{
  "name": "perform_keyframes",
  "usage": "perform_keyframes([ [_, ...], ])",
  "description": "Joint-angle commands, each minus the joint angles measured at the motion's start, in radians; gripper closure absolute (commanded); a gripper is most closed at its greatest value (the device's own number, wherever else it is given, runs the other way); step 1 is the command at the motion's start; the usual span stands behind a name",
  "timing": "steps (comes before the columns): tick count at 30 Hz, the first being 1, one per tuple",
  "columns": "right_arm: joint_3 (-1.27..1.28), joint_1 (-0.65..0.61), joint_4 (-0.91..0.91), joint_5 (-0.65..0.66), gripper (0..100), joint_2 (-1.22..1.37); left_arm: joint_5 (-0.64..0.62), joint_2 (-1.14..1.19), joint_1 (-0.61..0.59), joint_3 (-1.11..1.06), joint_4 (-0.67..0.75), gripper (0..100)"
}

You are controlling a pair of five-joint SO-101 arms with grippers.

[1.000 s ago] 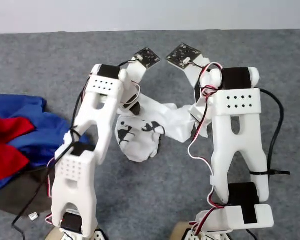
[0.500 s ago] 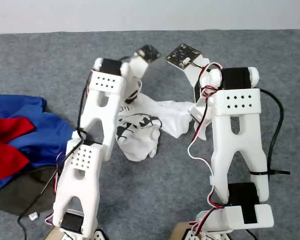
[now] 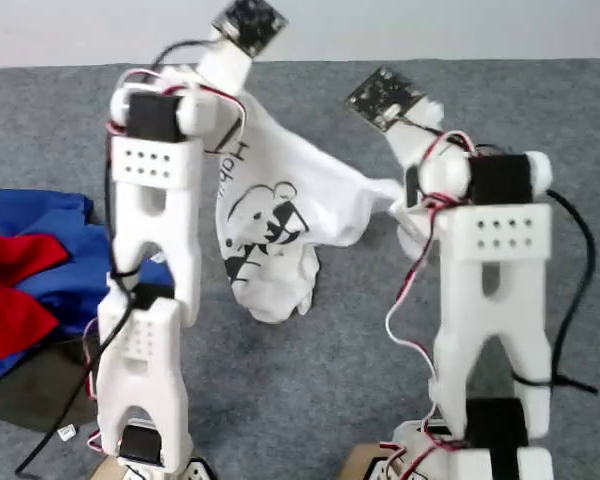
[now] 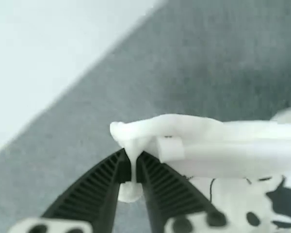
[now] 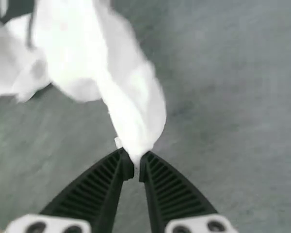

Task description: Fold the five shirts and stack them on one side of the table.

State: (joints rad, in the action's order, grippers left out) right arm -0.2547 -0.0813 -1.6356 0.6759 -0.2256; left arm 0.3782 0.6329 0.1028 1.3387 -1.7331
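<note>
White shirt (image 3: 280, 215) with black print hangs stretched over the grey worktop (image 3: 540, 110), lower end bunched on it. Your left end effector (image 4: 131, 167) and right end effector (image 5: 132, 167) each pinch an edge. Expect light, limp cloth; grip corners or seams.

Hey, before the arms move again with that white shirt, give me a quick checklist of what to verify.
1. Left gripper shut on white shirt: ok.
2. Right gripper shut on it: ok.
3. Shirt spread flat between them: not ok, lower part bunched on the table.
4. Shirt apart from the blue shirt and red shirt: ok.
5. Which edges are held: cannot tell.
</note>
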Motion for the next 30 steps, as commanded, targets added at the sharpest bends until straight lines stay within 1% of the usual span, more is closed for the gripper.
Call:
perform_keyframes([
  [1, -0.015, 0.048, 0.110, -0.005, 98.8, -0.128, -0.028, -0.198, -0.008, 0.050, -0.020, 99],
  [8, -0.015, 0.122, 0.320, 0.000, 98.8, -0.283, -0.026, -0.433, -0.008, 0.051, -0.018, 99],
  [14, -0.015, 0.122, 0.458, 0.094, 98.8, -0.377, -0.026, -0.580, -0.006, 0.051, -0.018, 99],
  [16, -0.015, 0.122, 0.490, 0.132, 98.8, -0.400, -0.026, -0.624, 0.017, 0.051, -0.018, 99],
  [19, -0.012, 0.122, 0.489, 0.192, 98.8, -0.424, -0.026, -0.672, 0.074, 0.044, -0.021, 99],
  [22, -0.009, 0.122, 0.446, 0.196, 98.8, -0.427, -0.026, -0.684, 0.101, 0.010, -0.021, 99],
  [25, -0.005, 0.119, 0.375, 0.192, 98.8, -0.424, -0.029, -0.689, 0.101, -0.045, -0.021, 99],
  [28, 0.057, 0.119, 0.318, 0.190, 98.8, -0.417, -0.031, -0.690, 0.092, -0.104, -0.021, 99],
  [30, 0.103, 0.119, 0.286, 0.189, 98.8, -0.414, -0.031, -0.692, 0.058, -0.151, -0.023, 99],
])
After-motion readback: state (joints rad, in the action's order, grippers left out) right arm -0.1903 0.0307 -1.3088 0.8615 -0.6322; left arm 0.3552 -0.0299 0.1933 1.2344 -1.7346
